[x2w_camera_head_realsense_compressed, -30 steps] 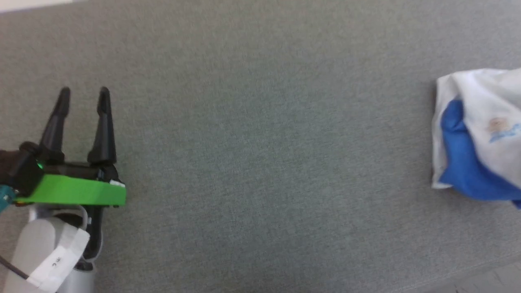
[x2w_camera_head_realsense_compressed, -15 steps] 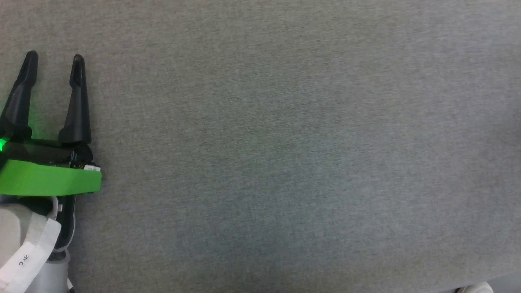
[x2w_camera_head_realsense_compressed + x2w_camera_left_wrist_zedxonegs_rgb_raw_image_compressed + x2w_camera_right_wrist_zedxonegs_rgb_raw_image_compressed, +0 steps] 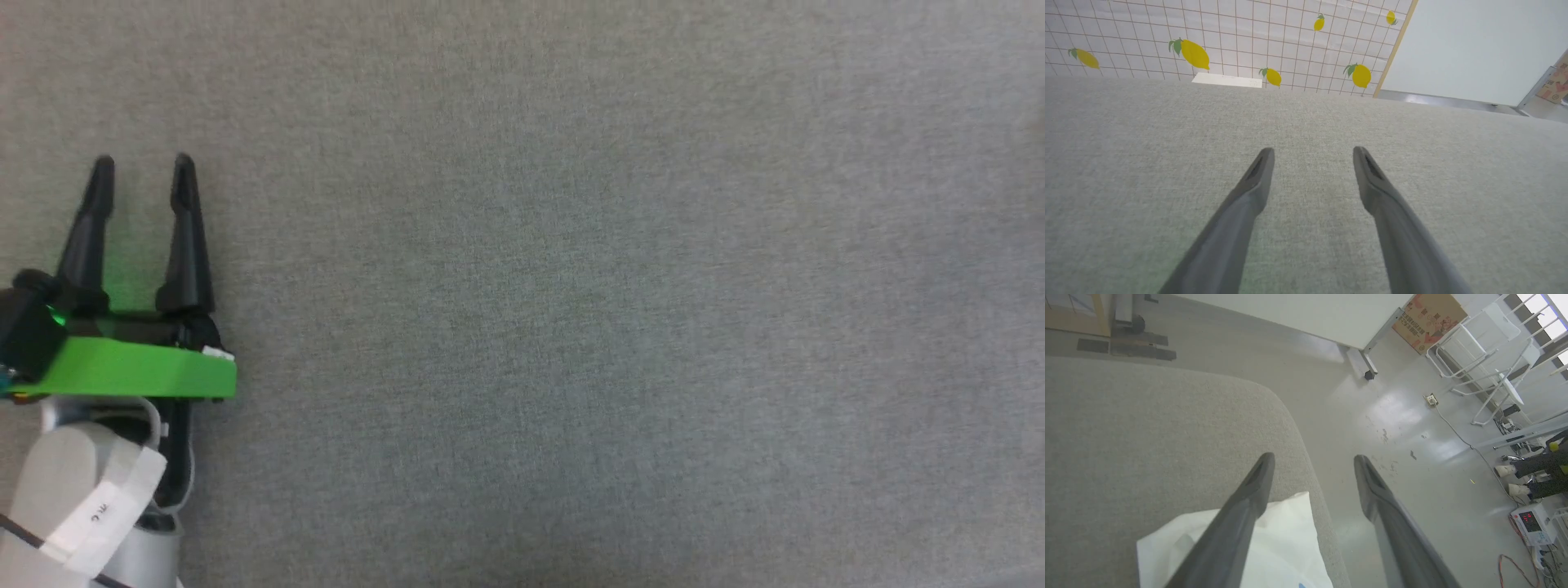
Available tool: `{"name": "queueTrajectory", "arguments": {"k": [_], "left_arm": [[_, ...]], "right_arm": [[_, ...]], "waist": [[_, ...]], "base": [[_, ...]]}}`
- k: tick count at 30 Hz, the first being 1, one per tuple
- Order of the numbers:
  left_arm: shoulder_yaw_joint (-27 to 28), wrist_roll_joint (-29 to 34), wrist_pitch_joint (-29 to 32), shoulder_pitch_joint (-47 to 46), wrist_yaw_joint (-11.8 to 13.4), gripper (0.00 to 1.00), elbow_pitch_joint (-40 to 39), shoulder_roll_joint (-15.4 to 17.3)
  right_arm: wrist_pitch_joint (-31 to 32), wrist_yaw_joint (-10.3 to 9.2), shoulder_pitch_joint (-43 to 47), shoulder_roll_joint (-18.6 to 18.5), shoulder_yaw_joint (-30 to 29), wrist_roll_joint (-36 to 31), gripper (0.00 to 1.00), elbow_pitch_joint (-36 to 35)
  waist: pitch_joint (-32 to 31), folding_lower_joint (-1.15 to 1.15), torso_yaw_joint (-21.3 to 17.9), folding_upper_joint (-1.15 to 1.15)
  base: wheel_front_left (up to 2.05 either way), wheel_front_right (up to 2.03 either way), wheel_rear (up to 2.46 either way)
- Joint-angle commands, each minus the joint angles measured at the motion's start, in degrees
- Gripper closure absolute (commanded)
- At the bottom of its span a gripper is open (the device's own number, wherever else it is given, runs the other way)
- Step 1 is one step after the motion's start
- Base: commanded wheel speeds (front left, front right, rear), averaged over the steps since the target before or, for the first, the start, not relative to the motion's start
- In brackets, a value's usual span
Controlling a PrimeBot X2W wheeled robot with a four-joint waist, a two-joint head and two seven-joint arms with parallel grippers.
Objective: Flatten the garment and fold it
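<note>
In the right wrist view the garment (image 3: 1278, 543) lies as a white bundle near the rounded corner of the grey fabric surface (image 3: 1147, 437), with a speck of blue at the bottom edge. My right gripper (image 3: 1312, 459) hovers above it, open, holding nothing; its left finger crosses over the cloth. My left gripper (image 3: 140, 167) stands open and empty over bare grey fabric at the left of the head view. From its own wrist camera, the left gripper (image 3: 1312, 152) shows spread fingers above the surface.
Beyond the surface corner is a shiny floor (image 3: 1404, 428) with a cardboard box (image 3: 1429, 320), white racks (image 3: 1486, 355), cables and a small device (image 3: 1533, 526). A lemon-patterned tiled wall (image 3: 1229, 41) rises behind the surface.
The garment left the head view at the right. The right gripper has opened and let the garment go. The left gripper stays open.
</note>
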Motion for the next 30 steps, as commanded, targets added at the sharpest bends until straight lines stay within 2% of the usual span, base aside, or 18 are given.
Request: {"name": "queueTrajectory", "arguments": {"k": [1,6,10,18,20,25,30], "left_arm": [[-0.1,-0.4,-0.6,0.7,0.4,0.00,0.7,-0.4],[0.5,-1.1,-2.4,2.3,1.4,0.00,4.2,-2.3],[1.1,-1.3,-3.4,4.3,2.6,0.00,6.1,-3.7],[2.2,-0.7,-4.3,8.3,4.9,0.00,7.6,-5.2],[2.2,-0.5,-4.5,8.8,5.5,0.00,7.7,-5.6],[1.6,0.3,-4.6,9.3,6.3,0.00,8.2,-6.3],[1.1,1.5,-4.8,9.5,7.7,0.00,8.9,-6.9]], "right_arm": [[-1.1,-0.12,-1.4,0.8,0.9,1.3,0.00,-1.0],[-6.5,-0.12,-3.4,5.9,5.5,4.7,0.00,-5.2],[-11.5,-0.12,-2.6,13.1,8.9,6.0,0.00,-8.6],[-23.6,-0.12,6.0,26.0,11.5,6.1,0.00,-12.1],[-26.5,-0.12,8.8,28.0,11.8,5.5,0.00,-12.8],[-33.0,-0.12,16.1,30.0,12.0,6.0,0.00,-13.2],[-37.2,-0.12,23.7,30.1,15.8,10.1,0.00,-10.2]], "waist": [[-6.4,-0.01,0.5,0.36],[-13.9,-0.01,1.6,0.36],[-19.1,-0.01,2.7,0.36],[-26.9,-0.01,4.7,0.36],[-28.3,-0.01,5.3,0.36],[-30.6,-0.01,6.8,0.36],[-31.8,-0.01,8.2,0.36]], "base": [[0.00,0.00,0.00],[0.00,0.00,0.00],[0.00,0.00,0.00],[0.00,0.00,0.00],[0.00,0.00,0.00],[0.00,0.00,0.00],[0.00,0.00,0.00]]}}
